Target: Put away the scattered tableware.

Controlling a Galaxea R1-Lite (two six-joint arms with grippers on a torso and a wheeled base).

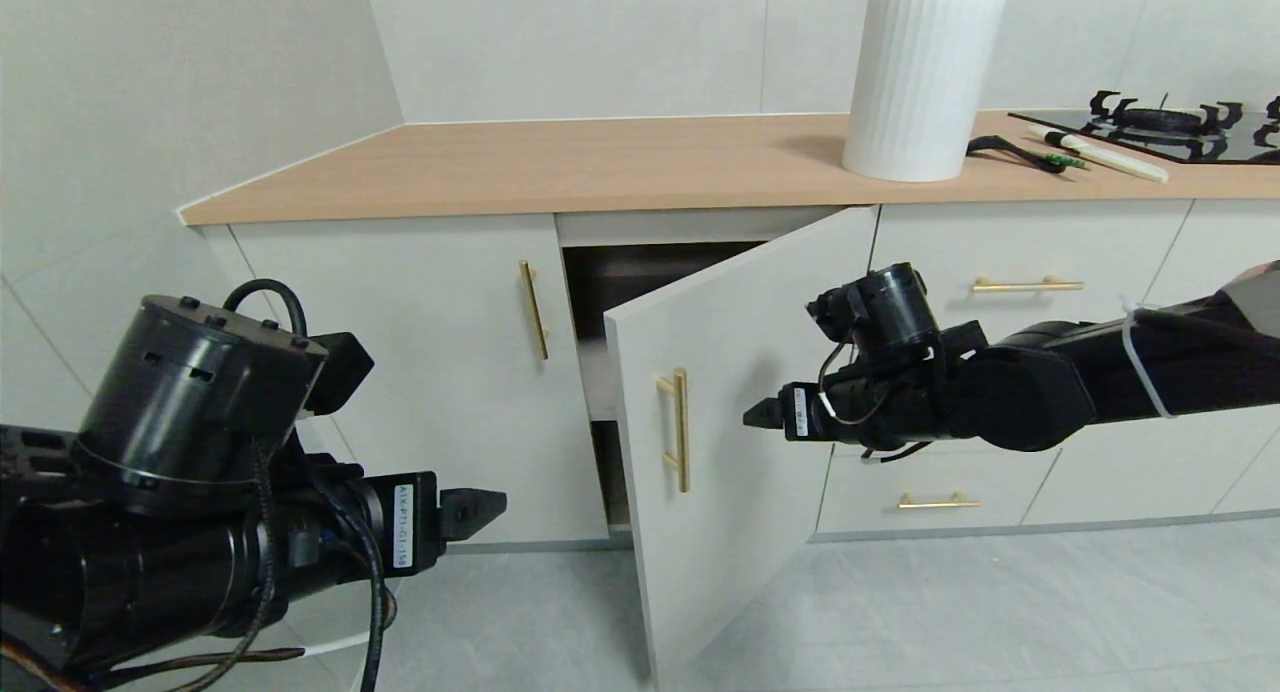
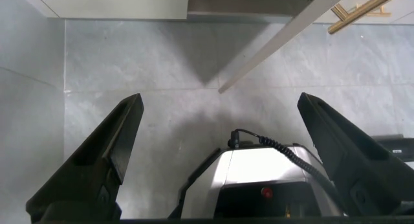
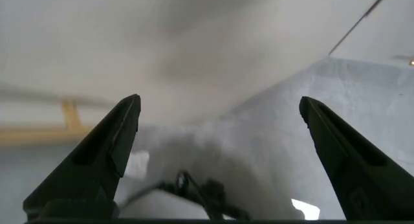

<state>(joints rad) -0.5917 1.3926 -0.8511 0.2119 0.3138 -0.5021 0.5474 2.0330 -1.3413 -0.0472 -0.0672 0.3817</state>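
The scattered tableware lies on the wooden counter at the far right: a black-handled utensil, a white-handled one and a small green piece. Below, a white cabinet door with a gold handle stands half open. My right gripper hovers just right of that handle, close to the door face, open and empty; in the right wrist view its fingers spread wide before the door. My left gripper hangs low at the left over the floor, open and empty.
A tall white ribbed container stands on the counter beside the utensils. A black gas hob is at the far right. Drawers with gold handles lie behind my right arm. The grey tiled floor is below.
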